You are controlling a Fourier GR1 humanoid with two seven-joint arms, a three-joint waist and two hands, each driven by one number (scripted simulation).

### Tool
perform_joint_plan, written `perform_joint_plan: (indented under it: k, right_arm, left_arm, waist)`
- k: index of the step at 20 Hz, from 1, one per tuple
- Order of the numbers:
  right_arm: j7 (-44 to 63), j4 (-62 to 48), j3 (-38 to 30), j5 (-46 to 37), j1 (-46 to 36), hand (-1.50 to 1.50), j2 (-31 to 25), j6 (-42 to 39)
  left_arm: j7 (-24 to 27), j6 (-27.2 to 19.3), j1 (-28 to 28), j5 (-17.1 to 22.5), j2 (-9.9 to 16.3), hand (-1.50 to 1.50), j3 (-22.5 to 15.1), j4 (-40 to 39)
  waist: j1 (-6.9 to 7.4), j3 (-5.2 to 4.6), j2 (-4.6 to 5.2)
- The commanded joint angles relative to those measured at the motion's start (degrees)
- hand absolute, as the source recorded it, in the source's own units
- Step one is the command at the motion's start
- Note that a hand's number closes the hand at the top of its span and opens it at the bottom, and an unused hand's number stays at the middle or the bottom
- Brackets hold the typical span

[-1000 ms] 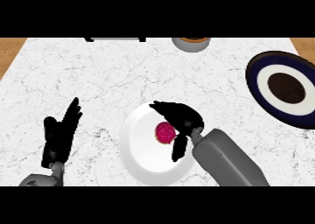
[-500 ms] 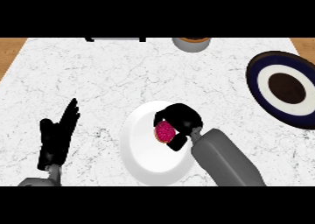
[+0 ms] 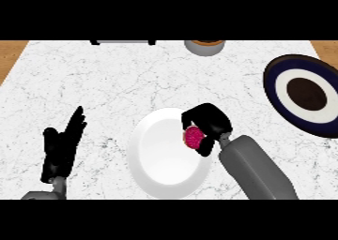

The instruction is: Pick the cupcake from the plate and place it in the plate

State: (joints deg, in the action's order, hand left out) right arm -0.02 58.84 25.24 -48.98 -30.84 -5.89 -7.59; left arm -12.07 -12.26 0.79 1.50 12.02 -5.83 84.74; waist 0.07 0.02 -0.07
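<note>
While the right hand [image 3: 208, 123] curls round one cupcake [image 3: 194, 137], seemingly above one white plate [image 3: 161, 159], the left hand [image 3: 61, 149] rests open; a second, dark-rimmed plate [image 3: 307, 96] lies at the counter's right edge.

Veined marble counter [image 3: 130, 75], smooth glossy white plate [image 3: 158, 154], matt black hands

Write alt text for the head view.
The right robot hand curls around a pink cupcake at the right edge of a white plate on a marble counter. The left robot hand rests open at lower left; a dark blue plate sits far right.
</note>
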Motion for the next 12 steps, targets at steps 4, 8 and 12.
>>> perform_joint_plan:
  k: [4,8,12]
  right_arm:
    - [-11.22,3.23,-5.67,-3.61,8.73,1.50,-15.70,14.78]
    - [-15.97,9.92,-9.35,-2.43,12.97,1.50,-19.48,21.22]
    - [-18.57,19.05,-16.04,4.97,16.23,1.50,-21.58,21.78]
  left_arm:
    - [-1.16,-1.39,-0.51,-0.83,-1.38,0.00,-0.39,0.85]
    - [-0.62,-0.30,1.76,-0.21,-0.08,0.00,1.88,-1.63]
    - [-1.62,0.95,0.16,0.17,1.10,0.00,2.06,0.65]
  waist:
    - [-0.74,0.04,-0.03]
    - [-1.13,-0.02,-0.12]
    - [-1.04,0.02,-0.26]
